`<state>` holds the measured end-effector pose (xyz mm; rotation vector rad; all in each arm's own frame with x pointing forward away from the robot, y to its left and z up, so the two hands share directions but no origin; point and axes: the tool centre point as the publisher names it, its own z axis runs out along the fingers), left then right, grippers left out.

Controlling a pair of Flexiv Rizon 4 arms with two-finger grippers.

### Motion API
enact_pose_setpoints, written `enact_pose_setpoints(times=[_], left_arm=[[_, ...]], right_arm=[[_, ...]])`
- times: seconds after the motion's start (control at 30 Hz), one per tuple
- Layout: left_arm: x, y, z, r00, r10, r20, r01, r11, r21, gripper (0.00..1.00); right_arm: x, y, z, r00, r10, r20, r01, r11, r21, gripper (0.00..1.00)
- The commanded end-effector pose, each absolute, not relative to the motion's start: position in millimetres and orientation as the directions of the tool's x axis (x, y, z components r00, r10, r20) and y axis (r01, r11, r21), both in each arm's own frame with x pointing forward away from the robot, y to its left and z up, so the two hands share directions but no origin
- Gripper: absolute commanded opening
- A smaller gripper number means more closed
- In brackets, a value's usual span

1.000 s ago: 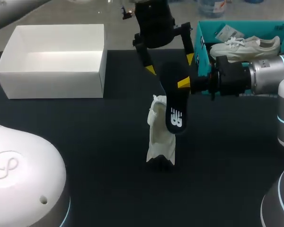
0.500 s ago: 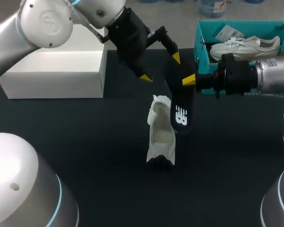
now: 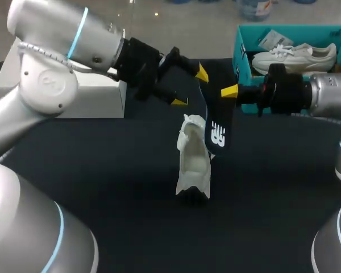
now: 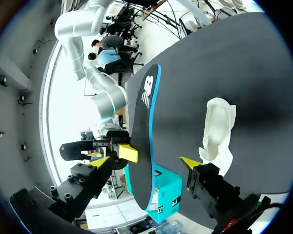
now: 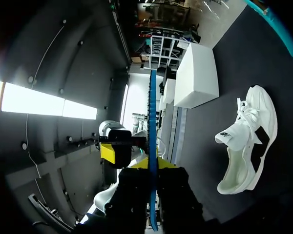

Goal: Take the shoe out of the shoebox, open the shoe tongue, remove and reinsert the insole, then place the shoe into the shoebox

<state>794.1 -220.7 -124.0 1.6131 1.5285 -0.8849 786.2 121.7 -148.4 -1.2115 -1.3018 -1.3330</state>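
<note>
The white shoe (image 3: 192, 165) (image 4: 217, 131) (image 5: 249, 141) rests on the dark counter (image 3: 102, 187), near its middle, with its opening turned upward. No fingers touch it.

The black insole (image 3: 216, 133) (image 4: 141, 146) (image 5: 152, 122), which has a blue edge, is out of the shoe and is held in the air just beside it. In the wrist views it is clearly apart from the shoe.

The right gripper (image 3: 224, 92) (image 5: 152, 168) comes in from the right side and its fingers pinch the insole from two sides near its upper end. In the right wrist view the insole stands edge-on between them.

The left gripper (image 3: 190, 87) (image 4: 145, 163) reaches over from the left side. Its fingers are spread wide, and the upper part of the insole lies between them without being clamped.

The white shoebox (image 3: 99, 103) (image 5: 198, 78) stands behind the left arm, well apart from the shoe.

The teal shoebox (image 3: 241, 45) stands at the far right, behind the right gripper, with another white shoe (image 3: 292, 55) lying in it.
</note>
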Motion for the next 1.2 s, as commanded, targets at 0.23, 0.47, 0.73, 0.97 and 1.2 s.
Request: enact_pose_setpoints(times=[0.23,0.47,0.73,0.97,1.2], left_arm=[[790.0,-230.2,-129.3,0.133,0.026,-0.991,0.991,-0.004,0.133,0.5],[786.6,-239.9,-128.1,0.179,0.004,-0.984,0.984,0.001,0.179,0.31],[786.2,-241.5,-135.5,0.195,0.059,-0.979,0.981,0.007,0.195,0.34],[788.3,-245.1,-139.9,0.185,0.093,-0.978,0.982,0.018,0.187,0.23],[787.3,-252.4,-140.5,0.184,0.094,-0.978,0.982,0.02,0.187,0.19]], right_arm=[[790.9,130.4,-148.3,-0.127,0.029,0.992,0.991,-0.034,0.127,0.0],[792.3,134.6,-147.4,-0.127,0.018,0.992,0.991,-0.026,0.128,0.0],[790.5,136.1,-148.1,-0.125,0.014,0.992,0.992,-0.033,0.126,0.0],[788.5,139.3,-149.2,-0.126,0.009,0.992,0.992,-0.03,0.126,0.0],[785.6,142.9,-149.5,-0.126,0.006,0.992,0.992,-0.021,0.126,0.0]])
